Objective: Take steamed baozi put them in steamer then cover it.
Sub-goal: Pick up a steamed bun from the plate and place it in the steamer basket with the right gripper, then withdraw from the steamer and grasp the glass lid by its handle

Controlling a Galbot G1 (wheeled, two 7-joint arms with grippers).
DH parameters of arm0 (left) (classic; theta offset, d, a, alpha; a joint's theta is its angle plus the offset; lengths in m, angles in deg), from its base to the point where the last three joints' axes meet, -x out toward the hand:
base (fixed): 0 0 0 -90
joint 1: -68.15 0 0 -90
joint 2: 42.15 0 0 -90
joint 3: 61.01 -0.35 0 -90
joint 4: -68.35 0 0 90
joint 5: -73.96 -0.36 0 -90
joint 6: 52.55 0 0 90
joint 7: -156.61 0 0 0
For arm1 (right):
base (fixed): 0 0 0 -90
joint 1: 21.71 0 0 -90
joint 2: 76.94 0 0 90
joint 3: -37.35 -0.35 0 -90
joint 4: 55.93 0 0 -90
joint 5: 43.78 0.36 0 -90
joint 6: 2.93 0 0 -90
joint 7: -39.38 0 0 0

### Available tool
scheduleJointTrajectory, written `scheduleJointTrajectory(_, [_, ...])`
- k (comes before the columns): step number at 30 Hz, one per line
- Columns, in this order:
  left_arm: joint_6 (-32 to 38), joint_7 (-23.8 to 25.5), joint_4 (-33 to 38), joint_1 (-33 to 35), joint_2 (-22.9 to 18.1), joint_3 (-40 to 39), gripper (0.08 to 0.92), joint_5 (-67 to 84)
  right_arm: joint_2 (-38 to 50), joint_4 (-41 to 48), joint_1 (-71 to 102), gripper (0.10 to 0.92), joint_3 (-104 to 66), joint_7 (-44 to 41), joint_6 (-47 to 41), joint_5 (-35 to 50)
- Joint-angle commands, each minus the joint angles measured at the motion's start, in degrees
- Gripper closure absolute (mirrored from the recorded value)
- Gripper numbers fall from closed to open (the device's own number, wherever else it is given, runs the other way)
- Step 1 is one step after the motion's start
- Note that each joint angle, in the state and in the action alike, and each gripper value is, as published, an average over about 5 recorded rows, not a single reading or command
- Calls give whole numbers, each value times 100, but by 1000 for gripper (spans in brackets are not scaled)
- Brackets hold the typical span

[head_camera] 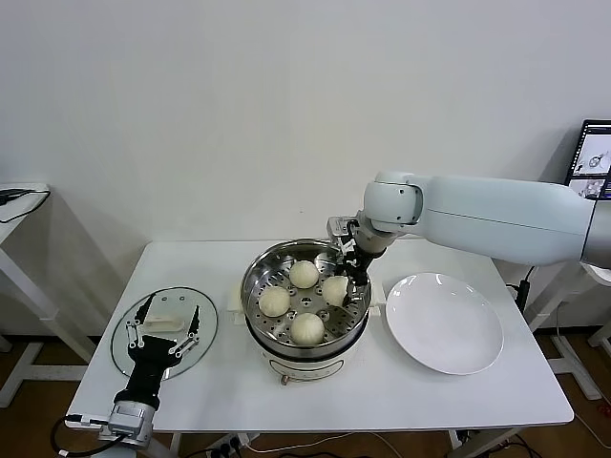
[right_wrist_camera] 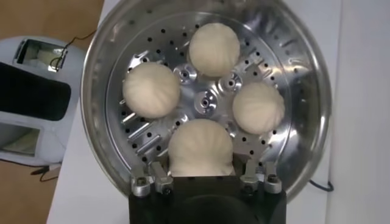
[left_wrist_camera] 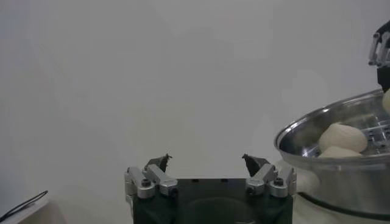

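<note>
1. No words, brand names, numbers or signs can be read on anything in these views.
2. The dark-framed screen (head_camera: 594,159), far right of the shiny round steel steamer (head_camera: 305,296), perhaps shows pictures; nothing on it is legible.

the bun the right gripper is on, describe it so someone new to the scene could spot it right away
Find the steel steamer in the middle of the white table, left of the empty white plate. Of the four baozi inside, it is the baozi on the plate side. It alone has the right gripper closed on it; the other three sit free.
</note>
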Motion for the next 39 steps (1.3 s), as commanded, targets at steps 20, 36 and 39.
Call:
scheduleJointTrajectory(20, [26, 1, -39, -6, -26, -27, 177, -4, -251, 304, 412, 326, -82, -21, -4, -304])
scheduleJointTrajectory(36, [-5, -8, 44, 44, -28, -33, 177, -20, 1061, -180, -632, 203, -433, -874, 288, 185])
scheduleJointTrajectory(39, [-91, 22, 111, 56, -3, -22, 177, 18, 1613, -314, -643, 203, -807, -939, 313, 231])
